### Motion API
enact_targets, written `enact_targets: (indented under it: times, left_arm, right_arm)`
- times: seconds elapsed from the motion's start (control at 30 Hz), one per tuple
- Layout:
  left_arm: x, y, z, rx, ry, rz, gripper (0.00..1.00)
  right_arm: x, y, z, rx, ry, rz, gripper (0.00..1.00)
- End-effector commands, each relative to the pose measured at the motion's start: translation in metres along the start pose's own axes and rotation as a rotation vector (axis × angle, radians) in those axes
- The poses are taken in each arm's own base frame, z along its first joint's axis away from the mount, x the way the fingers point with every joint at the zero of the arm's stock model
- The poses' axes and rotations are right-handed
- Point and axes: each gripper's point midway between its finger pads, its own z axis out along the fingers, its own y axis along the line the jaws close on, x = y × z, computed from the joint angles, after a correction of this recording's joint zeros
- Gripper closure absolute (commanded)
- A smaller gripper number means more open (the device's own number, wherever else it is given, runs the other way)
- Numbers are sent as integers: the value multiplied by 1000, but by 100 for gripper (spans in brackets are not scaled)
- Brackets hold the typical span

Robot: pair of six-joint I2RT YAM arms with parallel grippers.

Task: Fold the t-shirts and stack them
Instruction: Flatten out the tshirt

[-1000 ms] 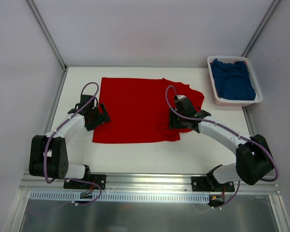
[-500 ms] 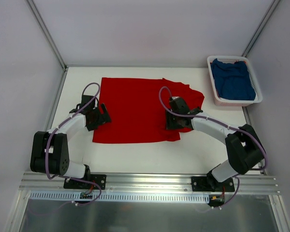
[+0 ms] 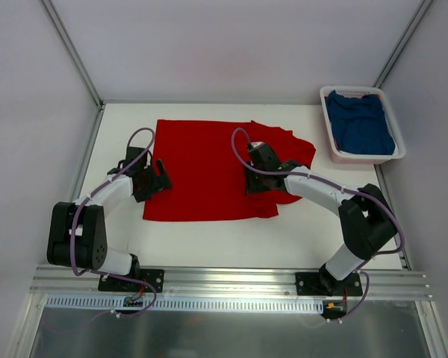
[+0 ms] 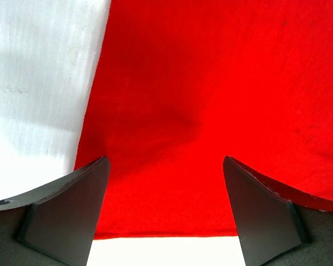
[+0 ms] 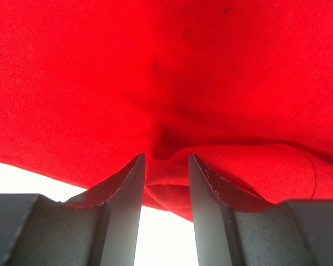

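The red t-shirt (image 3: 201,168) lies spread flat on the white table, with a sleeve and some rumpled cloth at its right side. My left gripper (image 3: 155,179) hangs open over the shirt's left edge. In the left wrist view its fingers (image 4: 72,205) stand wide apart above the red t-shirt (image 4: 200,100) and touch no cloth. My right gripper (image 3: 254,183) sits low on the shirt's right half. In the right wrist view a bunched fold of the red t-shirt (image 5: 166,185) lies below the part-open, empty right gripper (image 5: 166,156). The blue t-shirt (image 3: 362,127) lies crumpled in the basket.
A white slatted basket (image 3: 328,127) stands at the table's back right corner. Bare white table (image 3: 209,242) runs between the shirt's near hem and the arm bases. Grey walls and metal frame posts close in the left, right and back sides.
My right gripper has slid leftward over the shirt and its jaws have narrowed above a fold of red cloth. The left arm has not moved.
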Motion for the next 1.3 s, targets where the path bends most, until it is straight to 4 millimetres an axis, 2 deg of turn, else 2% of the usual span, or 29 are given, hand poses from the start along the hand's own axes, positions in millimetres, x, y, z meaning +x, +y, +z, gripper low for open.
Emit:
enact_targets:
  times: [0.0,0.6,0.7,0.73,0.83,0.93,1.07,1.2,1.27]
  left_arm:
    - [-5,-11,-2,40,-5,32,16]
    - [1,-9,-4,45,-1,28,16]
    - [2,-8,-5,46,-3,23,16]
    - [2,-8,-5,46,-3,23,16]
    - [3,-9,-5,50,0,22,16]
    - [3,-9,-6,51,-1,18,16]
    - [3,-8,-6,50,-4,21,16]
    - [6,-7,-4,47,7,21,17]
    - [6,-9,-4,53,9,22,17]
  right_arm:
    - [-3,3,-2,4,-6,-12,60]
    - [23,7,-7,-10,15,-6,57]
    - [25,7,-9,-11,10,1,65]
    - [26,6,-9,-10,9,2,74]
    - [25,5,-14,-7,-4,5,89]
    - [22,3,-18,6,-18,5,99]
    - [19,0,-27,24,-44,5,100]
    - [13,-8,-49,56,-100,11,100]
    - [11,-13,-67,69,-133,21,100]
